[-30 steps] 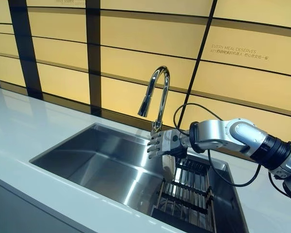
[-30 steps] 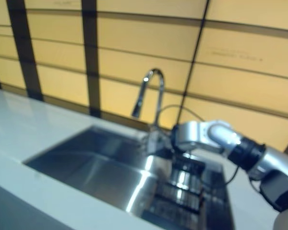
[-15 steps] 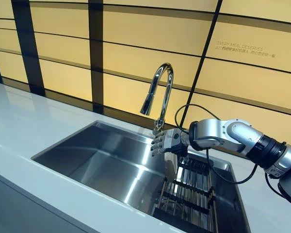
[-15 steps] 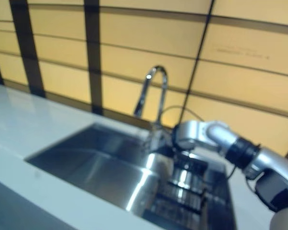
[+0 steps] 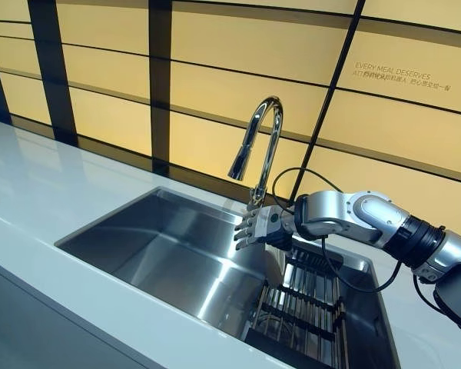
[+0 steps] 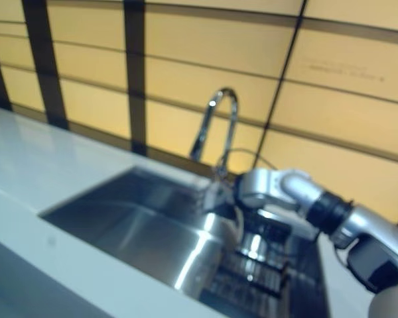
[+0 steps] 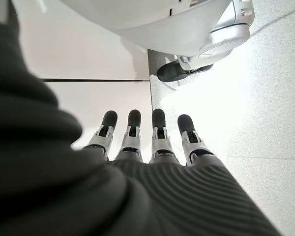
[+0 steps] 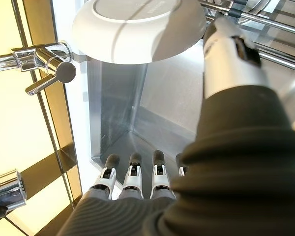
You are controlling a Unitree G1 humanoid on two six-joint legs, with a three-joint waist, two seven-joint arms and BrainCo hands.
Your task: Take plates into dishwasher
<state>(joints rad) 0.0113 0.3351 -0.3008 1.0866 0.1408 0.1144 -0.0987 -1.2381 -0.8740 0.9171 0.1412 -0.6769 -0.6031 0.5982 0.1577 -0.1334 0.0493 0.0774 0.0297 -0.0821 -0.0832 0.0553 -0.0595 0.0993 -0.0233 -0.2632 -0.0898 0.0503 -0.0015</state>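
Plate (image 8: pixel 137 29): white. Sink (image 5: pixel 161 254): brushed steel. Counter (image 5: pixel 31 200): pale grey. Wall (image 5: pixel 215 84): amber panels, dark bands.

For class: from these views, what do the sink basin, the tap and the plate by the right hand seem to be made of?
Sink basin: probably brushed stainless steel, going by its grey satin sheen and soft streaked reflections.
Tap: polished, likely chromed metal, showing mirror-bright highlights.
Plate: probably glazed ceramic, though melamine is possible; it is smooth, glossy white with a raised foot ring.

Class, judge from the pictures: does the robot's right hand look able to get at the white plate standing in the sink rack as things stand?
Probably yes. The right hand hangs open above the sink, right beside the white plate in the rack, with nothing between them.
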